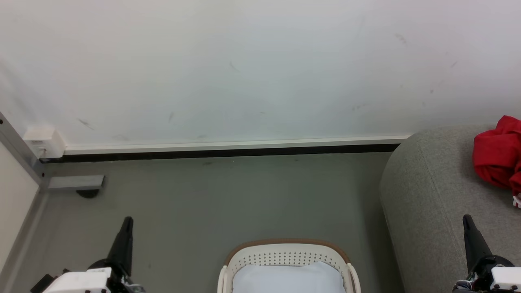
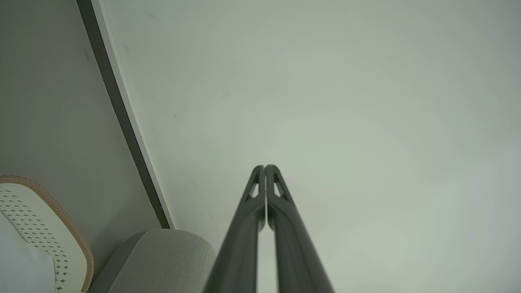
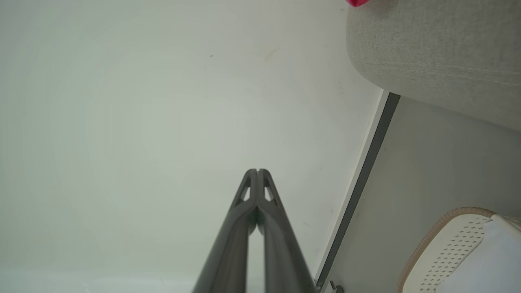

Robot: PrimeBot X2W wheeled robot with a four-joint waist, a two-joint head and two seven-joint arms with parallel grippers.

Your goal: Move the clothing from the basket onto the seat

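While both arms sit low, fingers pointing toward the wall [image 1: 260, 73], the left pincer [image 1: 128, 223] is over the floor [image 1: 244, 195], fingers pressed together, holding nothing. Right of it the basket [image 1: 287, 244] stands on the floor with a pale cloth [image 1: 289, 278] inside. Farther right, the right pincer [image 1: 467, 221], likewise closed and empty, shows against the seat [image 1: 427, 195], where a red garment [image 1: 494, 156] lies.

pale cloth [image 1: 289, 278] in basket [image 1: 285, 257], red garment [image 1: 496, 156] on seat [image 1: 431, 195].
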